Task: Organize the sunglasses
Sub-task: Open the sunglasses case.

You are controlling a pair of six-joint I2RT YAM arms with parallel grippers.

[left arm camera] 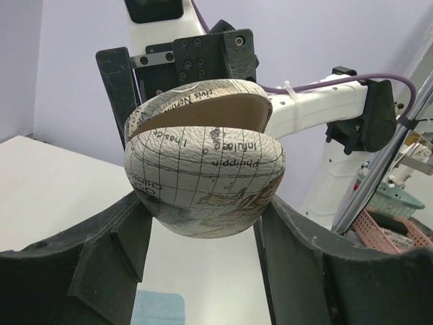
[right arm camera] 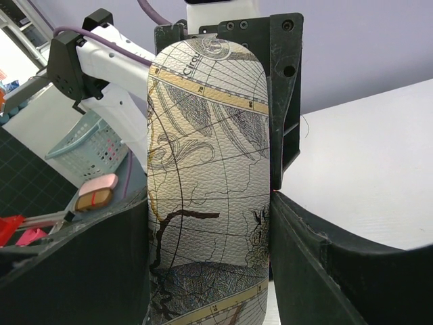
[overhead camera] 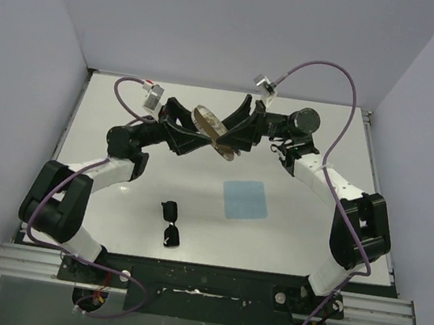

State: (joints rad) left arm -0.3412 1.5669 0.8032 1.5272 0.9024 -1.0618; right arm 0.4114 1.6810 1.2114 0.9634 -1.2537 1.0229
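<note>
Case-opening step, judged; left gripper (left arm camera: 203,213) and right gripper (right arm camera: 210,203) both clamp oval map-printed case (overhead camera: 207,118) aloft, lid ajar; black-framed sunglasses (overhead camera: 171,225) lie on table (overhead camera: 287,238) near the arms' bases; next: widen lid, free one gripper.

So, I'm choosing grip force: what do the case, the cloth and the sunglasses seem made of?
Case: grained faux leather by the look, matte, map-printed; the pebbled texture shows up close, with a smooth tan lining. Cloth: light blue, flat, probably microfibre; weave too small to see. Sunglasses: black frame, likely plastic, dark lenses; too small to confirm.
</note>
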